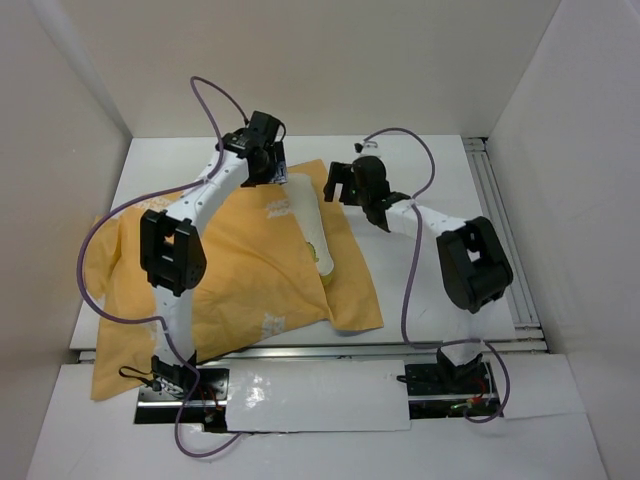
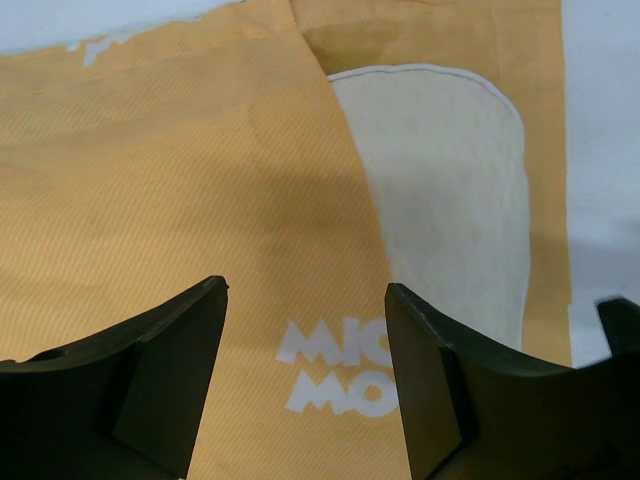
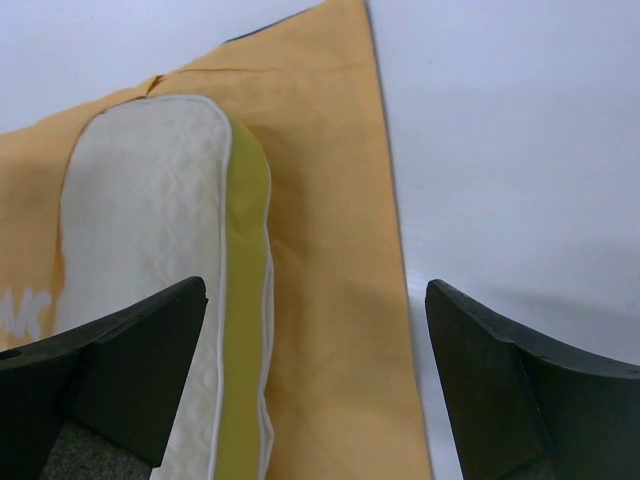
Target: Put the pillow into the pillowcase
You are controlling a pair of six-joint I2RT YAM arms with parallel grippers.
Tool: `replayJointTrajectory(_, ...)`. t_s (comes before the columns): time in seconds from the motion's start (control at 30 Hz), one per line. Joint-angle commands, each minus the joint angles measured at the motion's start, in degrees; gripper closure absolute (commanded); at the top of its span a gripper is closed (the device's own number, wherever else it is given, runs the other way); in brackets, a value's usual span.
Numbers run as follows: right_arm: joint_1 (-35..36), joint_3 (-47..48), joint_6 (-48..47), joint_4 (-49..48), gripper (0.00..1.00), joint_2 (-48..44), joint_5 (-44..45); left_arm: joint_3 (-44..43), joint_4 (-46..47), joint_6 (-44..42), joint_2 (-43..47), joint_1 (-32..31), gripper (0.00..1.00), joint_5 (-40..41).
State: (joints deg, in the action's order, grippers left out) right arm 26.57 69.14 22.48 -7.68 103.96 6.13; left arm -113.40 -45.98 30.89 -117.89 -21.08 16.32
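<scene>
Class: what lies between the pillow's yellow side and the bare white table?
A strip of orange pillowcase beside the pillow; the right wrist view shows it.

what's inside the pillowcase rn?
The pillow, partly: one cream edge sticks out of the pillowcase. The rest is covered by orange fabric, so how far in it reaches cannot be seen.

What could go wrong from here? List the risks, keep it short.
1. The left gripper and right gripper are both open and hold nothing, so pushing the part-exposed pillow may just drag the loose pillowcase along.
2. The pillowcase's near left corner hangs over the table edge; a tug could pull more of it off.
</scene>
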Motion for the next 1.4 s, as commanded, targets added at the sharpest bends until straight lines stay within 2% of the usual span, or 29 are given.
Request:
replayJointTrajectory(0.0,-0.8,6.1,-0.6,-1.8,0.03,4.4,-4.0,-0.6,2.3,-2.5,0.4,-0.5,0.24,-6.4)
replayJointTrajectory(0.3,-2.0,6.3,0.5,-4.0,0.02,7.0,-8.1,0.5,4.7,-3.1,-3.4,0.1,0.24,-11.0)
replayJointTrajectory(0.43,-3.1,5.7,1.3,-4.0,0.02,6.5,-7.5,3.5,4.7,-2.5,-3.4,0.6,0.34,-11.8)
replayJointTrajectory(0.6,-3.1,4.6,1.3,-4.6,0.01,5.5,-7.5,5.9,4.0,-2.0,-3.4,0.6,0.53,-10.0)
replayJointTrajectory(0.67,-3.1,4.6,1.3,-5.1,0.01,5.5,-8.1,6.4,3.4,-1.2,-2.1,0.6,0.67,-8.2)
replayJointTrajectory(0.7,-3.1,4.6,1.3,-5.1,0.01,5.5,-8.2,6.4,3.3,-0.6,-2.1,0.6,0.80,-7.4)
replayJointTrajectory(0.83,-3.1,4.0,1.3,-8.1,0.01,4.9,-12.4,6.4,2.0,0.0,0.7,1.7,1.00,-5.5)
replayJointTrajectory(1.03,-2.6,3.5,0.5,-14.8,0.01,6.2,-22.8,3.3,2.0,-0.7,2.8,1.7,1.00,-2.1)
replayJointTrajectory(1.17,-2.1,8.9,2.6,-14.7,0.01,11.5,-28.0,2.6,3.4,-1.9,4.0,1.7,1.00,-2.6)
replayJointTrajectory(1.23,-2.0,11.8,2.6,-16.2,0.01,14.4,-33.4,2.6,4.0,-2.4,5.1,1.7,1.00,-2.6)
replayJointTrajectory(1.37,-1.5,19.2,0.5,-8.5,0.02,22.1,-37.4,2.0,5.0,-3.6,5.1,1.1,1.00,-2.6)
